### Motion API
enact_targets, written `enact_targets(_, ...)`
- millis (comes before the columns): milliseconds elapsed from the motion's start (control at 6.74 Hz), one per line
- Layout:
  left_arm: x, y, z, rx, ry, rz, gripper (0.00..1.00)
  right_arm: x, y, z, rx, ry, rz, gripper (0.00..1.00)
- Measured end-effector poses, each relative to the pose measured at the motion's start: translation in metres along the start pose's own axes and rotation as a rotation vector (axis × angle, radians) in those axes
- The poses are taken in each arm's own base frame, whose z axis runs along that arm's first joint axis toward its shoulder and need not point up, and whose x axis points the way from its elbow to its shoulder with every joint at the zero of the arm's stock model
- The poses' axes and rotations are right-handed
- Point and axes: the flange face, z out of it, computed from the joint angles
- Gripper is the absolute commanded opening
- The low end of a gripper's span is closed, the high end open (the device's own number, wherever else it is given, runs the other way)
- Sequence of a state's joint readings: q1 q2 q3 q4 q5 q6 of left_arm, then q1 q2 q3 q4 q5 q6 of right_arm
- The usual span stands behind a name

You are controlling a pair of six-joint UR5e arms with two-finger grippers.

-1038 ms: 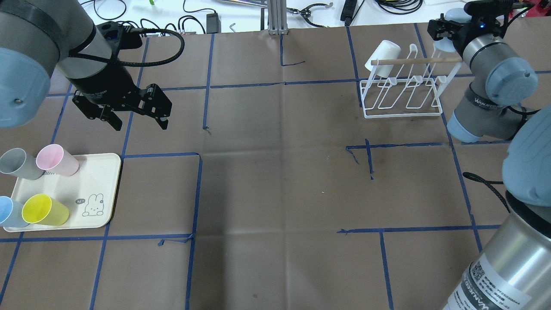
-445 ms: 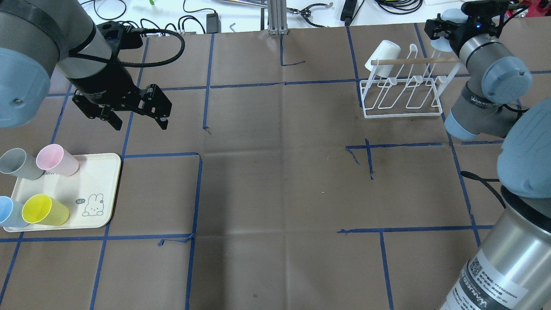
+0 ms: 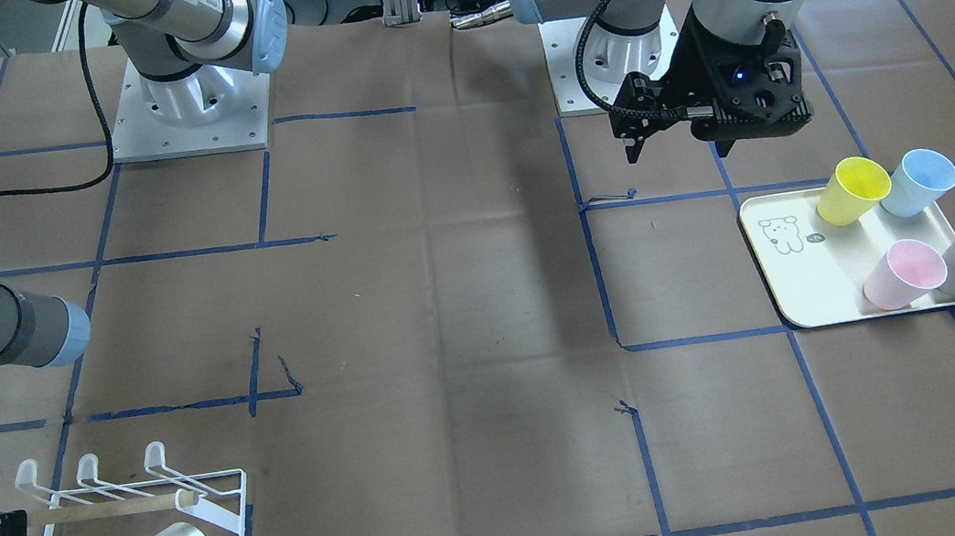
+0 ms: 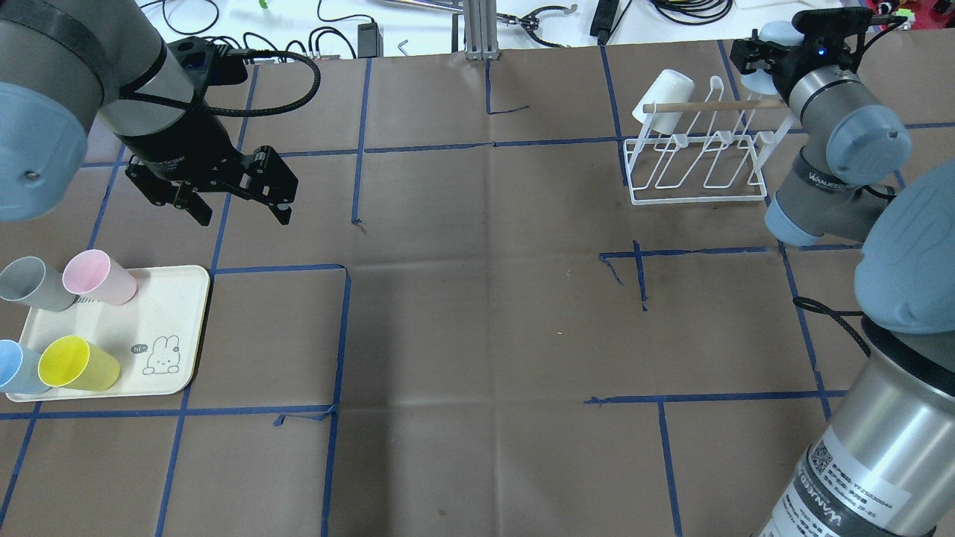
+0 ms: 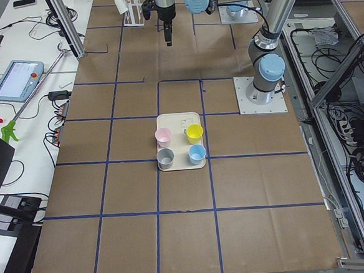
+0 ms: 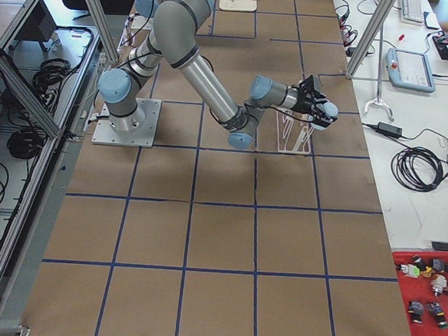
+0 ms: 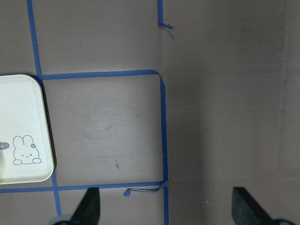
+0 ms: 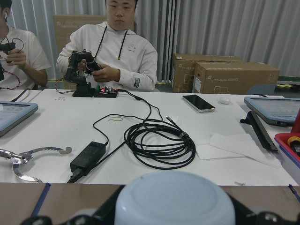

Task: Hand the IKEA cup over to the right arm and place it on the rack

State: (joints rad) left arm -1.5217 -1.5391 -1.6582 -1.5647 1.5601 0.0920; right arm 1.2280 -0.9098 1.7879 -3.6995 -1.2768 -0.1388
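Right gripper (image 4: 762,57) pinches a pale-blue plastic cup (image 8: 174,201) just beside the white wire rack (image 4: 709,107) (touching a peg? I can't tell); left gripper (image 4: 243,215) hangs spread over the brown paper-covered table (image 4: 485,298).

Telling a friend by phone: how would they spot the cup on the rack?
From overhead, find the white wire rack far right on the table. The cup sits tilted on its left end. It alone is white; the four on the tray are coloured.

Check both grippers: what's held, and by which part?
Right gripper is shut on a pale blue cup, clamped across its side wall; exact height unclear. Left gripper is open, empty.
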Motion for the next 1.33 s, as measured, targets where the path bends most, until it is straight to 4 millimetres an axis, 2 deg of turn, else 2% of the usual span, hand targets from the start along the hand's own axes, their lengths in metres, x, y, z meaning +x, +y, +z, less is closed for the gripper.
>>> enact_targets(148,0.000,0.000,0.000,0.000,0.000,0.000,0.99,0.000,0.003,0.001,-0.007,0.001,0.002,0.39)
enact_targets(297,0.000,-0.001,0.001,0.000,0.000,0.000,0.99,0.000,0.004,0.001,-0.013,0.004,-0.001,0.99)
enact_targets(1038,0.000,-0.004,-0.001,0.024,-0.003,0.000,0.99,0.001,0.004,0.001,-0.020,0.017,-0.006,1.00)
enact_targets(1335,-0.001,-0.004,-0.001,0.026,-0.004,0.000,0.99,-0.002,-0.008,-0.003,0.000,0.010,-0.006,1.00)
